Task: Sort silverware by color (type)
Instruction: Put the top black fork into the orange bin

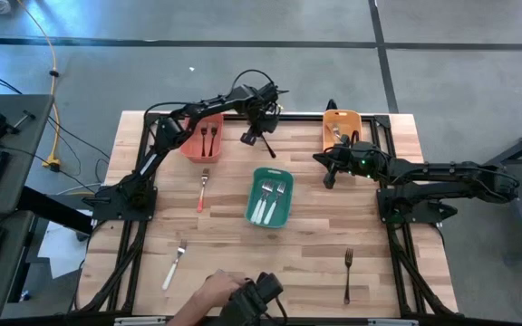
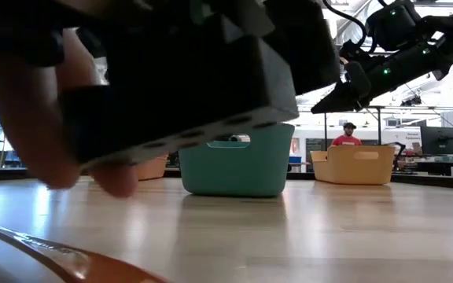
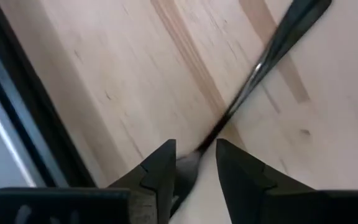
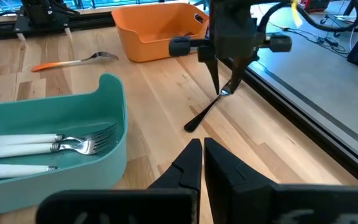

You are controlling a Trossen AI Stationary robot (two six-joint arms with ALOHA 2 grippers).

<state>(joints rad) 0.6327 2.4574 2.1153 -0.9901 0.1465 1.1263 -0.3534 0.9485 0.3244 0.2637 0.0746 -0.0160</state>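
Observation:
My left gripper [image 1: 261,127] is at the table's far edge, between the salmon bin [image 1: 202,136] and the orange bin [image 1: 341,127], closing on a dark-handled piece of silverware [image 1: 268,148]. My right gripper [image 1: 328,177] hovers shut and empty, right of the teal bin [image 1: 270,197]. White-handled forks [image 4: 48,146] lie in the teal bin, and dark-handled forks [image 1: 208,139] in the salmon bin. An orange-handled fork [image 1: 203,188], a white-handled fork [image 1: 174,265] and a dark fork [image 1: 348,274] lie flat on the table. My left gripper is about to pinch the dark-handled piece at its silvery head end [image 3: 193,163] between the two fingers [image 3: 160,168], coming from above and pointing down. The handle [image 3: 278,43] lies flat on the table, pointing away from the fingers. Its free end [image 4: 190,126] is at the tabletop.
A person's hand [image 1: 208,292] holds a dark device [image 1: 256,294] at the table's near edge, and it fills most of the low view. The table's black far rail [image 4: 278,93] runs close behind the left gripper. Bare wood lies between the teal bin and the near edge.

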